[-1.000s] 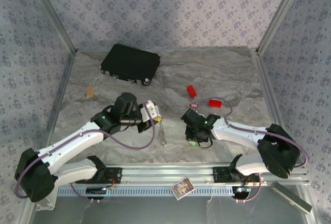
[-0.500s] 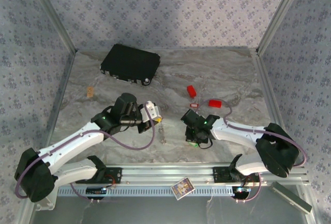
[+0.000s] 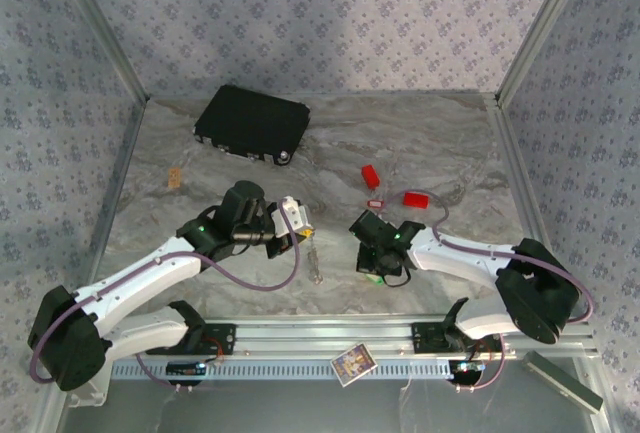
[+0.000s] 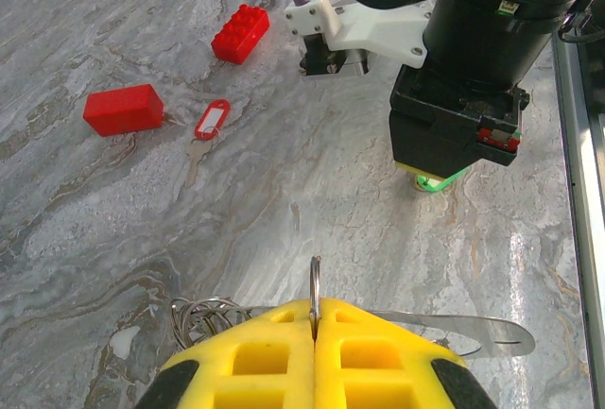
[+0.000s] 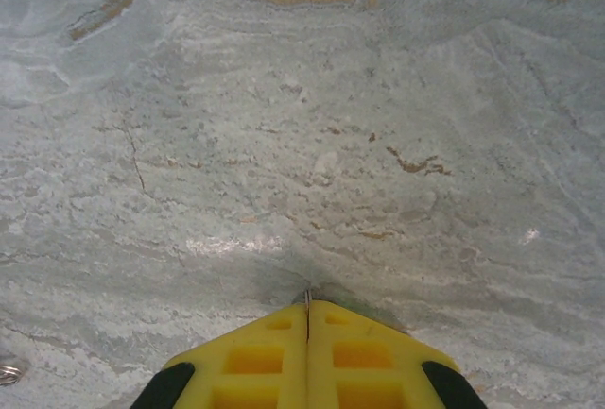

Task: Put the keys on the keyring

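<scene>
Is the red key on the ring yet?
Not yet. The red key lies on the table, away from the ring in the left gripper.

The top external camera looks down from above and behind the arm bases over the whole grey marbled desk (image 3: 420, 133). The left wrist camera sits low, facing the right gripper (image 4: 427, 180) and a studded red plastic block (image 4: 240, 33), both shared with the overhead view. The right wrist camera stares closely down at the desk.
</scene>
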Available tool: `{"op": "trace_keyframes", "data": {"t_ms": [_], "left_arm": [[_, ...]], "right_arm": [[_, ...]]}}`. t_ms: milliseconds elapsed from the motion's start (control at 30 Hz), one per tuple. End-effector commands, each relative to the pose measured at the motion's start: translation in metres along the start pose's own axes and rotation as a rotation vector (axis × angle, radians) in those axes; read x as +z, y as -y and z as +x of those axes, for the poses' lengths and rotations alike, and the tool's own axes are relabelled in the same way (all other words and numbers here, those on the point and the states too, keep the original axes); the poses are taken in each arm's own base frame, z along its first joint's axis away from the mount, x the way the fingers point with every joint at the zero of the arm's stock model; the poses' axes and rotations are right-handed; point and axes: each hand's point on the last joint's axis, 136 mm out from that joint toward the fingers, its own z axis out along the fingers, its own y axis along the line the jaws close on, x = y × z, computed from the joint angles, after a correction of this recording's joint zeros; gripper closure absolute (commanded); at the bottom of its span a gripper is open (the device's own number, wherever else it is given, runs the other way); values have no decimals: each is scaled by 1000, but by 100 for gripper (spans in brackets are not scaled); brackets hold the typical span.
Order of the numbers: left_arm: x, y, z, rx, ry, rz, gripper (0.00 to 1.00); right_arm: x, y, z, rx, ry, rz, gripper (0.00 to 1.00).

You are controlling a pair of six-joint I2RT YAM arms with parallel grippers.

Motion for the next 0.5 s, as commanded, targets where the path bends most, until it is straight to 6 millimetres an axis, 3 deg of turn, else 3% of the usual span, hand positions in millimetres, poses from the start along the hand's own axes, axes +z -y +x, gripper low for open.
{"op": "trace_keyframes", "data": {"t_ms": [0, 67, 267, 467], "left_arm": [[1, 5, -4, 25, 26, 22, 100], [2, 6, -4, 26, 25, 23, 100], [2, 6, -3, 24, 23, 24, 100], [1, 6, -3, 27, 23, 25, 100]], "right_arm": [[-7, -2, -4, -28, 16, 12, 100], [-6, -2, -4, -29, 13, 17, 100], [-1, -4, -2, -42, -4, 29, 83], [1, -5, -2, -50, -11, 37, 81]]}}
